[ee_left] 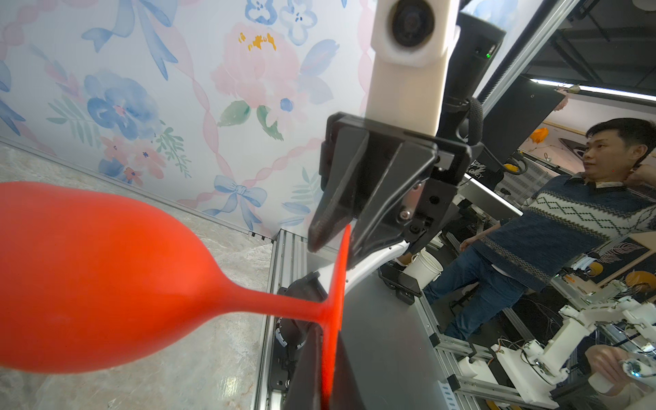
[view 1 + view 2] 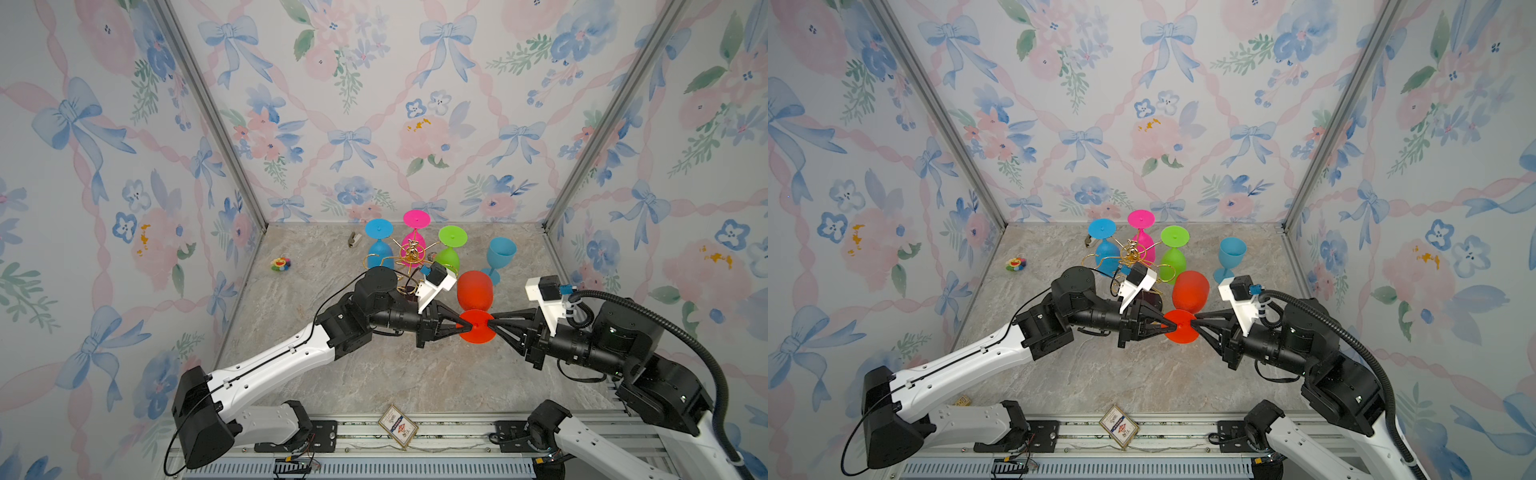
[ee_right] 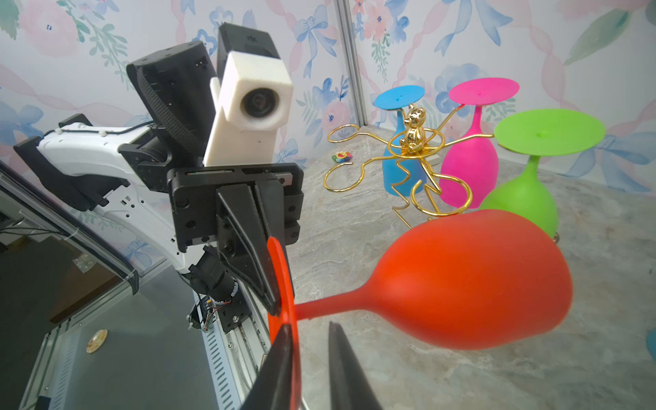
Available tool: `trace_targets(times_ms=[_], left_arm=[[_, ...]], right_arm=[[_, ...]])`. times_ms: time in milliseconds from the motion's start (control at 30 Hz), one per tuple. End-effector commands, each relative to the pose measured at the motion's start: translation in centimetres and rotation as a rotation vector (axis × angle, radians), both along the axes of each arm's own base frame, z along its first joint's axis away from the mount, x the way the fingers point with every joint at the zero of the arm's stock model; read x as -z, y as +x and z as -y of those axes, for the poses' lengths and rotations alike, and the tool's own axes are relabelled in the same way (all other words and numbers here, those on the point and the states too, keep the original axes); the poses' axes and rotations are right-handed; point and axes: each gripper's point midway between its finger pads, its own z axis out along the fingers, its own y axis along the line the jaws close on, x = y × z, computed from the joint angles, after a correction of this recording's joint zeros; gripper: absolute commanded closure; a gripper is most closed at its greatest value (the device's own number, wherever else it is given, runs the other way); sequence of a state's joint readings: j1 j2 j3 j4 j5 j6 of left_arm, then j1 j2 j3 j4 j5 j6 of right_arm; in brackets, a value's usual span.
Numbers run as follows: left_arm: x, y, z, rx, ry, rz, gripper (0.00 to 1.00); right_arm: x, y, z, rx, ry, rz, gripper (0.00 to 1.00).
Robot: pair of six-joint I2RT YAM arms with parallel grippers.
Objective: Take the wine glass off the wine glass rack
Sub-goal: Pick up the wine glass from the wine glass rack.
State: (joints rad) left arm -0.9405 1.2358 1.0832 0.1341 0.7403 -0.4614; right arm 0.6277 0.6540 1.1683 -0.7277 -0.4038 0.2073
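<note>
Red wine glass (image 2: 476,294) beside gold rack (image 2: 411,254)

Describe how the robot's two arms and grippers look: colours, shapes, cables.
Both the left arm and right arm pair white shells with black joints. The left gripper and right gripper each have two black, tapering triangular fingers with a white boxy camera mount. A ribbed black hose follows the right arm only.
</note>
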Motion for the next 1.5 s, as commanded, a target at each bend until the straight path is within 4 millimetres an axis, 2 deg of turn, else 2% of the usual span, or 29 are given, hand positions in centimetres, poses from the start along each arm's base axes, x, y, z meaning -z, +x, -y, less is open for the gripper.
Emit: trace_targets(times_ms=[0,100,167,367,533,733,833,967,1133,1300,1467], left_arm=[[-0.6,0.0,-0.4,-0.011,-0.036,0.097,1.00],[-0.5,0.1,-0.2,-0.001,-0.034,0.097,1.00],[-0.4,0.2,-0.2,0.000,-0.031,0.099,1.00],[0.3,1.0,-0.4,-0.027,-0.012,0.147,1.00],[1.1,1.5,-1.0,-0.117,0.017,0.302,1.00],[3.4,1.9,-0.7,-0.238,0.144,0.506,1.00],[5.1,0.5,0.3,-0.239,0.215,0.649,1.00],[8.2,-1.6,2.0,-0.160,0.283,0.779,1.00],[11.9,-2.3,3.8,-0.142,0.403,0.900,1.00],[17.0,-0.9,4.4,-0.230,0.678,1.178,1.00],[17.6,1.0,4.1,-0.338,0.786,1.231,1.00]], right_arm=[[0.5,-0.1,1.0,0.040,-0.049,-0.056,0.59],[0.2,-0.5,1.6,0.059,-0.053,-0.072,0.42],[0.1,-0.6,1.9,0.073,-0.047,-0.080,0.37],[0.2,-1.2,2.7,0.099,-0.069,-0.138,0.27],[-0.2,-0.8,4.1,0.191,-0.091,-0.166,0.14],[0.5,1.1,5.1,0.310,-0.172,-0.277,0.14],[1.5,2.7,5.9,0.394,-0.193,-0.392,0.14],[2.7,4.4,6.5,0.439,-0.131,-0.545,0.18],[3.2,5.7,6.8,0.474,-0.115,-0.581,0.18],[3.5,6.3,7.3,0.514,-0.090,-0.631,0.19],[5.1,5.6,8.1,0.554,-0.128,-0.726,0.24]])
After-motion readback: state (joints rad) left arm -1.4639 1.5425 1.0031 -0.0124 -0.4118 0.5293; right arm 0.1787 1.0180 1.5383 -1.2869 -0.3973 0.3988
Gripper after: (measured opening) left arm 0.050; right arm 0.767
